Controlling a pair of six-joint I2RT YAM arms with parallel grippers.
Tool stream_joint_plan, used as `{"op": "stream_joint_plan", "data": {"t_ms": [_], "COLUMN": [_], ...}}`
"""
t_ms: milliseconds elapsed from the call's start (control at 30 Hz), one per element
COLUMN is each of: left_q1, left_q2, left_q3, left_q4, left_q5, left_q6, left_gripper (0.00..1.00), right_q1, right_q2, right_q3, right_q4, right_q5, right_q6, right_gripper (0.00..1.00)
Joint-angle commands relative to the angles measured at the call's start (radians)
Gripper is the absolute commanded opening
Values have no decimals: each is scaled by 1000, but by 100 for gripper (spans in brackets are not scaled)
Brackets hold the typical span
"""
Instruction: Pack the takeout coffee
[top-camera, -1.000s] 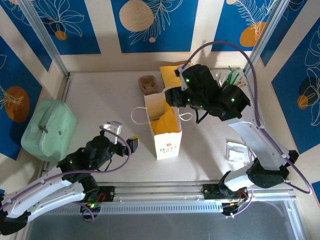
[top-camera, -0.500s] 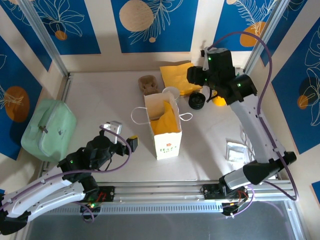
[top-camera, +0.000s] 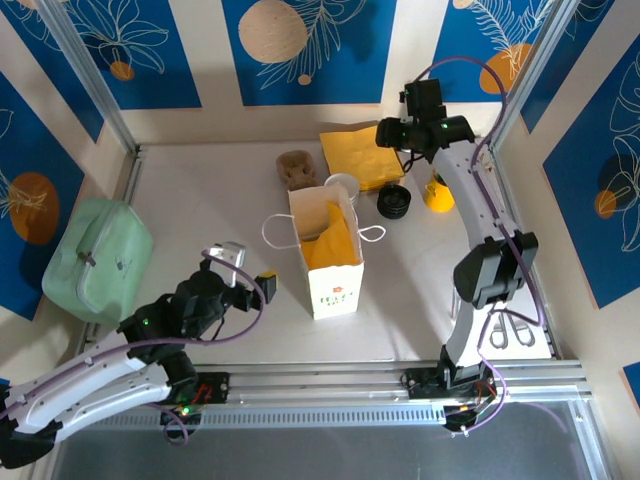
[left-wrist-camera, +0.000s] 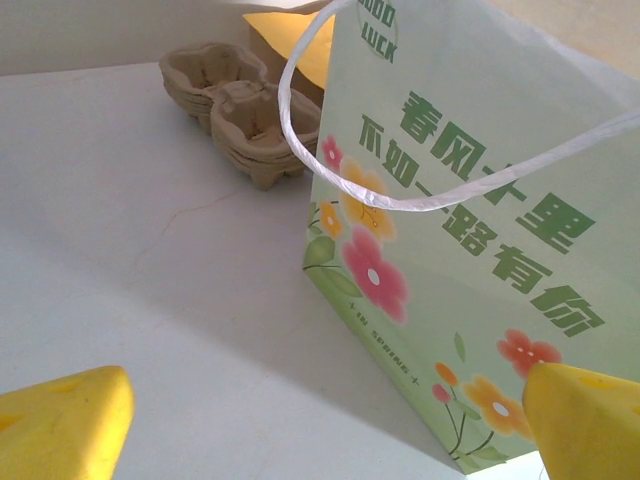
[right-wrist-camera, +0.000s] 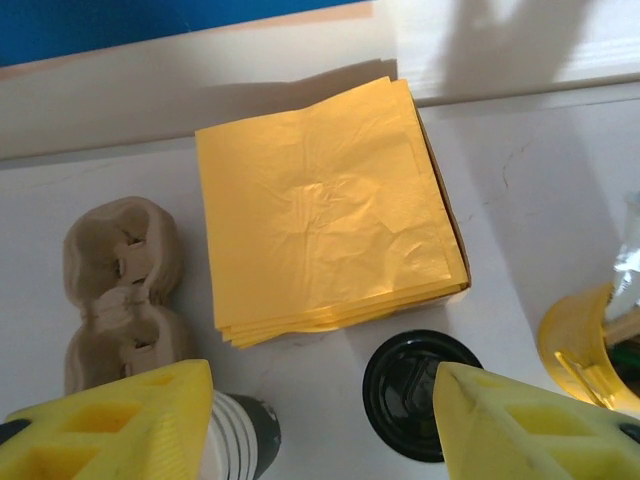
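The takeout coffee is out of view. The flowered paper bag (top-camera: 330, 255) stands open at mid-table with yellow paper inside; its side and white handle fill the left wrist view (left-wrist-camera: 470, 230). My right gripper (top-camera: 392, 137) hangs open and holds nothing at the back of the table. In its wrist view, my right gripper (right-wrist-camera: 325, 420) looks down on the yellow napkin stack (right-wrist-camera: 325, 200), with a pile of black lids (right-wrist-camera: 415, 395) and a stack of lidless cups (right-wrist-camera: 240, 440) by its fingertips. My left gripper (top-camera: 250, 268) is wide open left of the bag, nothing between its fingers (left-wrist-camera: 60, 420).
A brown pulp cup carrier (top-camera: 296, 168) lies behind the bag, also seen from both wrists (left-wrist-camera: 240, 100) (right-wrist-camera: 120, 280). A yellow holder (top-camera: 437, 195) stands at the back right. A green pouch (top-camera: 95, 260) rests at the left edge. Small packets (top-camera: 472, 300) lie at right.
My right arm has come down from over the bag's mouth and swung to the back of the table above the napkins. Its jaws stand slightly wider. The left arm has barely moved.
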Motion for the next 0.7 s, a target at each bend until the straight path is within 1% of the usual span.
{"op": "stream_joint_plan", "data": {"t_ms": [0,167,367,500,667], "left_q1": [-7,-8,-7,-6,-6], "left_q2": [1,10,12,14,22], "left_q3": [7,6,6,2,1], "left_q4": [23,29,28,46,60], "left_q5": [-28,-54,-112,-126,-131], "left_q6": [5,11,18,31,38], "left_gripper": [99,99,99,99,99], "right_q1": [-4,-8,-22,-25,-26], "right_q2": [68,188,321,386,450], "right_q3": [69,132,240,304,349], "right_q4": [6,0,-46,-71,-60], "right_q5": [-24,-23,-62,-80,-82], "right_q6": [16,9,6,-9,-31], "right_gripper": [61,61,62,63,64]}}
